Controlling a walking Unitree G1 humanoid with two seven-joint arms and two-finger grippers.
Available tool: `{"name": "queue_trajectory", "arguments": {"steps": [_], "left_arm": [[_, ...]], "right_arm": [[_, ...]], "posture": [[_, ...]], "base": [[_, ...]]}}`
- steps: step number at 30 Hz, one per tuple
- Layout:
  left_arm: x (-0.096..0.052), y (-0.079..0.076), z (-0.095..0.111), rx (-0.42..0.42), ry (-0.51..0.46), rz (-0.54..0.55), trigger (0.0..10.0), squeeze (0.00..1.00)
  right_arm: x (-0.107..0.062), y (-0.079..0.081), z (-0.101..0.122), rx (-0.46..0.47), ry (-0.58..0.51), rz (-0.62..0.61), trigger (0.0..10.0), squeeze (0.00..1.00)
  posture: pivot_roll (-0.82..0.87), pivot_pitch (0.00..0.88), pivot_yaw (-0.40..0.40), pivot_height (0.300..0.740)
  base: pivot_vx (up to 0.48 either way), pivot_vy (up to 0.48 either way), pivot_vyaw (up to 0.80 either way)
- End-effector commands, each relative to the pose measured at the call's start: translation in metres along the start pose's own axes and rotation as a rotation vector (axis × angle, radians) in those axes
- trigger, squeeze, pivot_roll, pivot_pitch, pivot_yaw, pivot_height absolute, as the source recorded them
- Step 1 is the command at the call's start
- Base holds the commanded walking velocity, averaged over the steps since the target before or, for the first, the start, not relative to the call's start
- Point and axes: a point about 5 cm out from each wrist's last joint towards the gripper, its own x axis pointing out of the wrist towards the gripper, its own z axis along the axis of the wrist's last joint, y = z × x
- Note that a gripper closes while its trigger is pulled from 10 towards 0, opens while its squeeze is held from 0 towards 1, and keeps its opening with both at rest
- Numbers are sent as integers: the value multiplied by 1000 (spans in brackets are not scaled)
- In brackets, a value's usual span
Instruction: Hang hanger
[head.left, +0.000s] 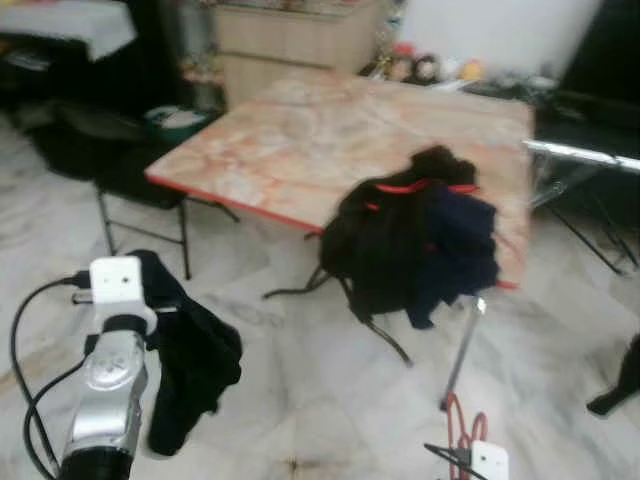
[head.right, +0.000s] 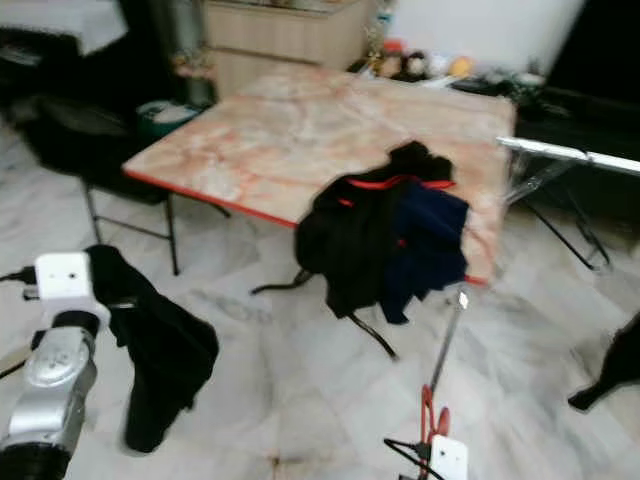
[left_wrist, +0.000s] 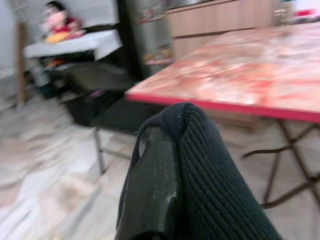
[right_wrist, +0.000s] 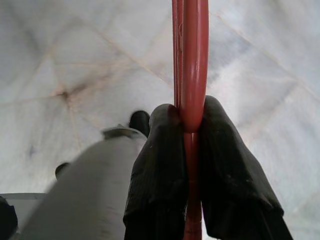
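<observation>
My right claw (right_wrist: 189, 130) is clenched on the red hanger (right_wrist: 190, 60), low over the floor. My left claw (left_wrist: 165, 165) grips a dark garment (head.left: 195, 350) beside the table (head.left: 300, 150). The pinch on the hanger is narrow, so it could swivel or slip as I walk.

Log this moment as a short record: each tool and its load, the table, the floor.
left tool: shut on dark knit garment, which hangs down from it
right tool: shut on red hanger
table: marble-patterned top, red edge; pile of dark clothes draped over the near edge
floor: pale marble tiles
</observation>
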Motion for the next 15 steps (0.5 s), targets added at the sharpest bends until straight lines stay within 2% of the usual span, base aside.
{"name": "queue_trajectory", "arguments": {"steps": [1, 15], "left_arm": [[5, -2, 9, -7, -39, -9, 10000, 0], [2, -2, 13, -35, -54, -15, 10000, 0]], "right_arm": [[0, -4, 4, 3, -9, -8, 10000, 0], [0, -4, 3, -11, -7, -2, 10000, 0]], "posture": [[-61, 0, 32, 740], [-62, 0, 30, 740]], "base": [[0, 0, -800], [0, 0, -800]]}}
